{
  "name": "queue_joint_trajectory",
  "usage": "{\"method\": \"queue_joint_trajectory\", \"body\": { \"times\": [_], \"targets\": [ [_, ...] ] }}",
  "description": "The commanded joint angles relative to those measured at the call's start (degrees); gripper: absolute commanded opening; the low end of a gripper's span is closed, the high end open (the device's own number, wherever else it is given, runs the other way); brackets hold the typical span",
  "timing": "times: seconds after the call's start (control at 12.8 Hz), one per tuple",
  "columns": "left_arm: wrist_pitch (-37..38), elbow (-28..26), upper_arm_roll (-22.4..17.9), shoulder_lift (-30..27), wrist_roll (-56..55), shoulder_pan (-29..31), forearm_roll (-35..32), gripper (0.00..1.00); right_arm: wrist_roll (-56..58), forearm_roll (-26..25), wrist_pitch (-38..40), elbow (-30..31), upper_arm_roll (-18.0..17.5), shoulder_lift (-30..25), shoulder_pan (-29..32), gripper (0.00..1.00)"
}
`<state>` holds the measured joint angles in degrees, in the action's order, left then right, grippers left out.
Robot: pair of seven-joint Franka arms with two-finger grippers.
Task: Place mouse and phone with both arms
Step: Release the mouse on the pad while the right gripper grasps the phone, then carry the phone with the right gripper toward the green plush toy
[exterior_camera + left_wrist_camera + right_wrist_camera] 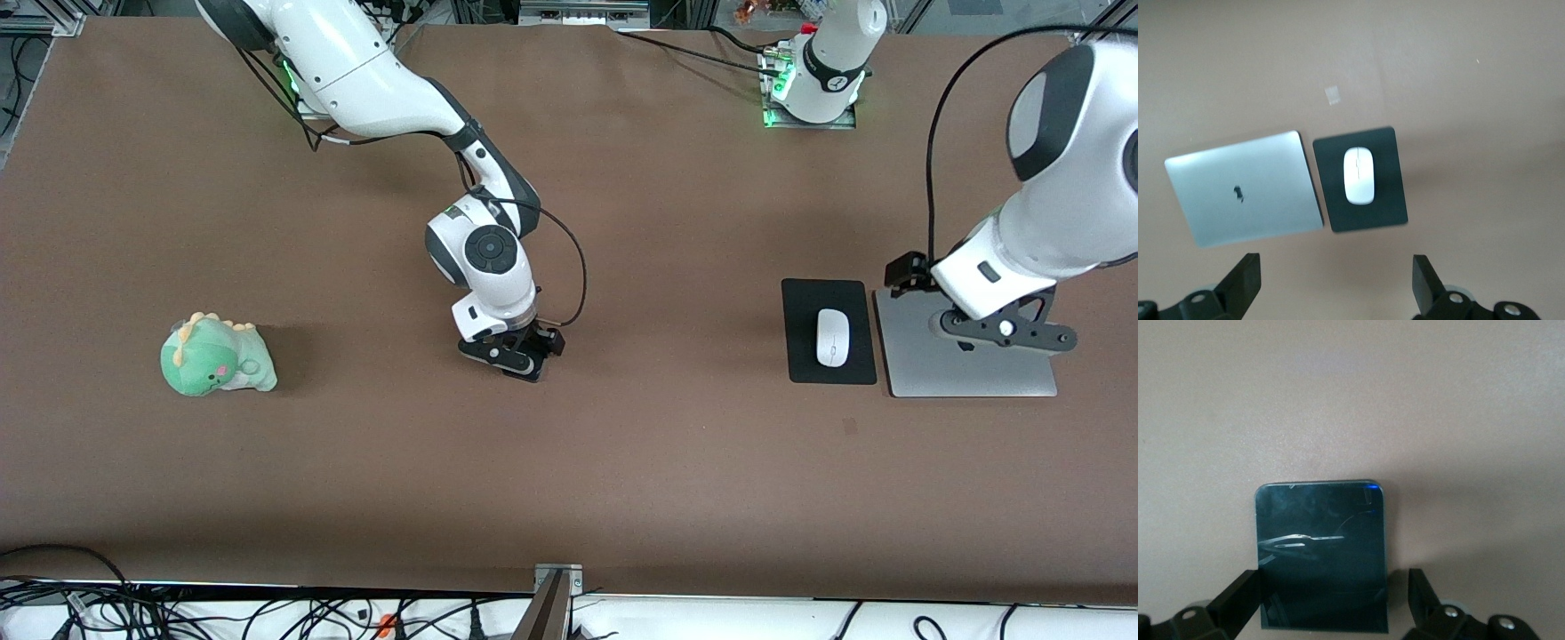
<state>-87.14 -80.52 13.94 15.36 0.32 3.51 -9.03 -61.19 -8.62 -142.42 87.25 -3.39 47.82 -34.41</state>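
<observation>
The white mouse (832, 337) lies on a flat black mouse pad (805, 356) toward the left arm's end of the table; the left wrist view shows both the mouse (1359, 175) and the pad (1386, 200). My left gripper (1005, 342) hangs open and empty over a silver slab beside the pad (1336, 283). My right gripper (511, 356) is low over the middle of the table and hides the phone in the front view. In the right wrist view the glossy black phone (1321, 540) lies flat between my open right gripper's (1331, 600) fingers, with a gap on one side.
A silver closed laptop-like slab (969, 378) lies beside the mouse pad and also shows in the left wrist view (1245, 187). A green dinosaur plush (216, 356) sits toward the right arm's end. Cables hang along the table's near edge.
</observation>
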Motion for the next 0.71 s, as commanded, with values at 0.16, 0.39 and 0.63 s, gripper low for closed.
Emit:
{"method": "queue_joint_trajectory", "body": {
  "times": [0.16,0.39,0.63],
  "targets": [
    [1.4,-0.7,-10.7,-7.3,0.6,-6.9,7.3,1.0,-1.3,-1.5,-0.3,-2.0,1.0,1.6,-0.7,0.99],
    [-4.6,-10.4,-13.9,-16.3,0.8,-7.3,8.2,1.0,-1.4,-1.5,-0.4,-3.0,1.1,2.7,-0.7,0.99],
    [-2.5,-9.9,-13.3,-15.5,0.8,-7.0,8.2,1.0,-1.3,-1.7,-0.4,-3.5,1.1,3.3,-0.7,0.96]
  ]
}}
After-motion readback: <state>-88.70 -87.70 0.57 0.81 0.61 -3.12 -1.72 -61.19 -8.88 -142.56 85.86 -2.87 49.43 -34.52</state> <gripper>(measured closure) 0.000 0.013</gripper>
